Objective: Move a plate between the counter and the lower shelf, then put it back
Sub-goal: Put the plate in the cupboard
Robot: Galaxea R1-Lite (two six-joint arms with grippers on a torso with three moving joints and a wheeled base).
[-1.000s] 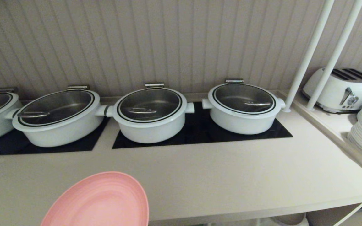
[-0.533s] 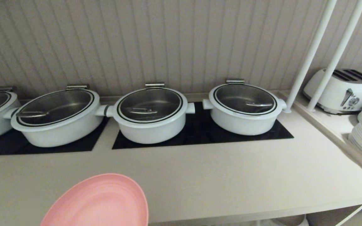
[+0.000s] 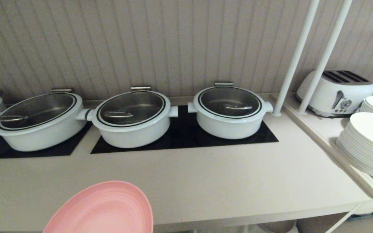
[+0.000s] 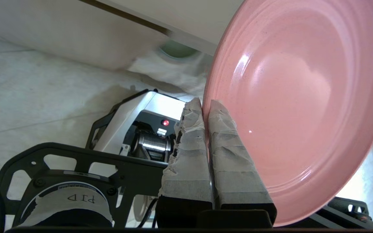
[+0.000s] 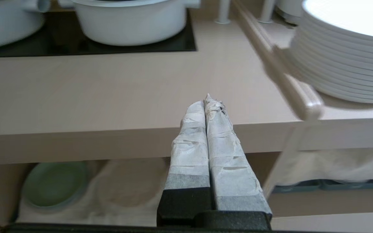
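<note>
We see our left gripper (image 4: 205,108) pinching the rim of the pink plate (image 3: 104,210), holding it up in front of the counter (image 3: 206,187). Our right gripper (image 5: 207,103) is closed on nothing, just before the counter's edge

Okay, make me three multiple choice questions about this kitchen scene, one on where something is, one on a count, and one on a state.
1. Where is the toaster?
A. right of the white poles
B. on a hob panel
C. on the lower shelf

2. How many hob panels are fully in the head view?
A. none
B. one
C. four

3. What is the left gripper doing?
A. hanging open
B. shut on the pink plate
C. holding a lid

Answers: 1 A, it stands beyond both poles. 2 B, only the right-hand one. 3 B, the fingers pinch the rim.
</note>
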